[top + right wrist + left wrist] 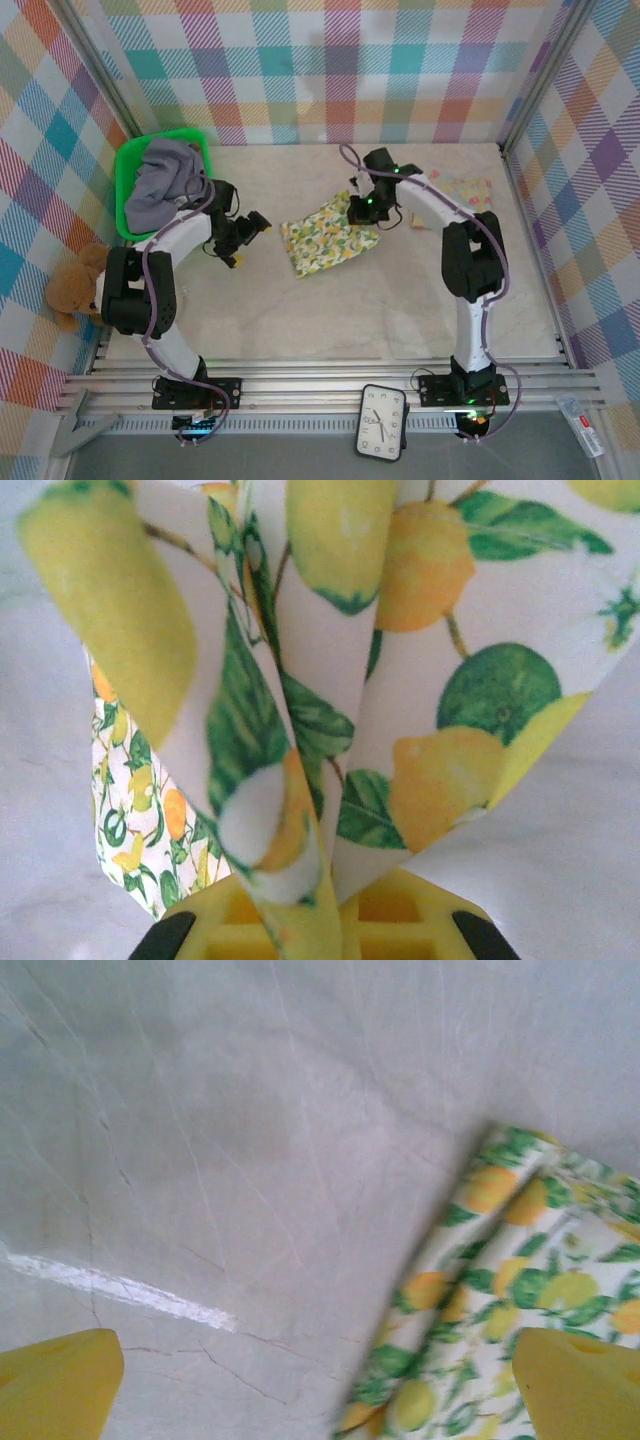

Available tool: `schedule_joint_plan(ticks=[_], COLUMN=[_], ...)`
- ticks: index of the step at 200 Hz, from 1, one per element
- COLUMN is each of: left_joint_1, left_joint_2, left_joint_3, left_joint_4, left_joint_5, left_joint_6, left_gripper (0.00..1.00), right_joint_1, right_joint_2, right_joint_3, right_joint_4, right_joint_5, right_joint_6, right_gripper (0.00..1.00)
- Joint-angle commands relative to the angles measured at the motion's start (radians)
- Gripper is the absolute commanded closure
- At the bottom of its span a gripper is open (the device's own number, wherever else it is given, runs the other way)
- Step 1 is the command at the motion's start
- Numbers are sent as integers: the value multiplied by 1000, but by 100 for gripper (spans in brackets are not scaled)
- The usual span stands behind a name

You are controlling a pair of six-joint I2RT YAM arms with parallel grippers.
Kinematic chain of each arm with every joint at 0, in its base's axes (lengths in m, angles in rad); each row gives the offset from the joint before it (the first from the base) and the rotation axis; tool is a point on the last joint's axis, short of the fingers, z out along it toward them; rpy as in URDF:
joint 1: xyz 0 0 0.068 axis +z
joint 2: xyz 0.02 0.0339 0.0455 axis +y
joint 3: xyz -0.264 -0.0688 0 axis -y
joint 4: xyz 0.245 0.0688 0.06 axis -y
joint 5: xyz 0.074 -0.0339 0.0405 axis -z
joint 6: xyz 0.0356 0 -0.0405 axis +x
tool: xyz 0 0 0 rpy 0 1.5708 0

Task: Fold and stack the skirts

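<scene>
Overhead, the right arm is stretching forward, right fingers (364,207) pinching the lemon-print skirt (322,243) by its far corner mid-counter (300,320). Three skirts are showing, the grey skirt (165,180) slumping in a far-left green bin (125,190), the pastel skirt (468,190) lying far-right. Left wrist: yellow left fingers (55,1385) are hovering spread beside its folded edge. Right wrist: soft folds are bunching, clamped.

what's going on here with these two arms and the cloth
The right gripper is shut on a corner of the lemon-print skirt, holding it up off the table. The left gripper hovers open by the skirt's opposite edge, touching nothing. A grey skirt sits in the green bin; a pastel skirt lies at the far right.
</scene>
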Motion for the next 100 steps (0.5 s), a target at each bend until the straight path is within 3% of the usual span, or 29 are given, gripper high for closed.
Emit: schedule_joint_plan(ticks=[1,57,100], left_joint_1=[9,9,9], left_joint_2=[-2,23,30], left_joint_3=[12,6,14], left_joint_4=[-44,-22,-36], left_joint_5=[-11,8,2], left_joint_6=[14,-6,-1], left_gripper=[0,0,0], right_joint_1=[-51,-156,-243], right_joint_2=[-23,48,116], right_joint_3=[79,318,482], right_joint_4=[-219,-360,-427], right_joint_5=[197,407,405], right_joint_6=[-195,-300,-345], right_gripper=[100,100,100])
